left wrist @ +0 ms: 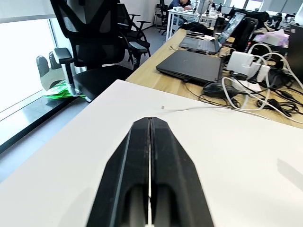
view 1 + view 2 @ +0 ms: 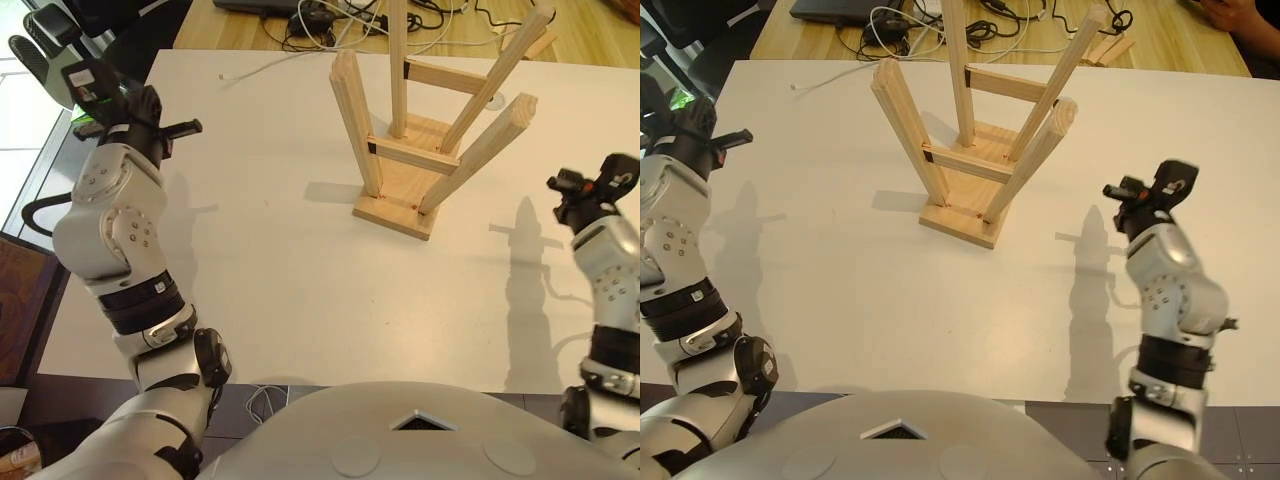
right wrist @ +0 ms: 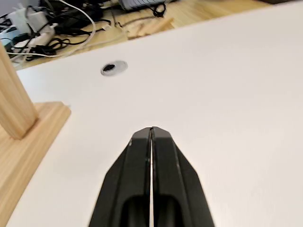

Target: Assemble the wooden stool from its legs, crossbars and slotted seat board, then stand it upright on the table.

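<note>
Left gripper point(image 1: 150, 122): clenched on nothing, over the white table's point(image 2: 300, 290) left side.
Right gripper point(image 3: 152, 130): clenched too, empty, near the stool's right side, not touching.
Stool point(image 2: 412, 152): upside down mid-table, seat board point(image 3: 28, 142) flat, legs up.
Behind: laptop point(image 1: 191, 64), cables point(image 1: 251, 90).

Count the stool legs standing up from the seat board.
4, all rising from the seat board lying flat on the table: front-left leg, front-right leg, back-left leg, back-right leg. None appears hidden.
</note>
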Action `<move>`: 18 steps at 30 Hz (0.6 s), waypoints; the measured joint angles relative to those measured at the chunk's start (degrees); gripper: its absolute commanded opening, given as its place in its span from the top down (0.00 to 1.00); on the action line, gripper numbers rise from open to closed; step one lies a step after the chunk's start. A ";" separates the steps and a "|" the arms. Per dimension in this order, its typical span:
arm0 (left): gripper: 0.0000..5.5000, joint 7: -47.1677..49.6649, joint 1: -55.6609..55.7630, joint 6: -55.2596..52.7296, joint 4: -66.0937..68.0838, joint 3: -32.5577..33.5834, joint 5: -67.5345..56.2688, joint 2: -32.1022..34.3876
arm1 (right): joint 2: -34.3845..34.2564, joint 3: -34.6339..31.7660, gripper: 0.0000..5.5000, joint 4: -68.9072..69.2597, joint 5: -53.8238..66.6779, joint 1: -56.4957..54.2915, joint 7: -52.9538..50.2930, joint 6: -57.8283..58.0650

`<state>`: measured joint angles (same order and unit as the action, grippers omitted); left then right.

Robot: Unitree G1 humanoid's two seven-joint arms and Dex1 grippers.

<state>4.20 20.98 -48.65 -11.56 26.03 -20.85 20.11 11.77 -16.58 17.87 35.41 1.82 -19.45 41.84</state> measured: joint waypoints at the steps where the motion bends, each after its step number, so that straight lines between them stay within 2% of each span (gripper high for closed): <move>1: 0.99 -0.15 0.00 0.22 1.00 0.09 -0.12 -0.54 | -4.15 0.93 1.00 4.11 -0.19 1.97 -3.95 2.21; 3: 0.99 -1.41 0.31 -0.07 1.28 -2.12 -1.09 -2.70 | -7.25 2.16 1.00 9.17 -0.31 2.52 -6.87 5.10; 8: 0.99 -10.02 5.41 -2.90 1.63 -18.21 -4.87 -11.11 | -12.49 5.15 1.00 13.51 -0.65 -0.07 -8.70 8.10; 12: 0.99 -15.35 8.51 -6.08 2.02 -25.11 -8.55 -15.97 | -16.34 5.41 1.00 13.79 4.76 -5.35 -6.51 6.98; 15: 0.99 -15.10 8.44 -9.20 -1.00 -22.43 -12.28 -17.72 | -16.44 1.21 1.00 13.74 12.76 -5.52 -6.53 5.59; 18: 0.99 -12.55 8.40 -11.58 -6.26 -18.21 -16.26 -20.27 | -16.51 -0.05 1.00 13.41 21.41 -5.72 -7.17 4.29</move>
<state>-8.35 29.38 -60.23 -17.83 7.82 -37.11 -0.17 -4.74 -16.63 31.28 56.82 -3.90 -26.62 46.13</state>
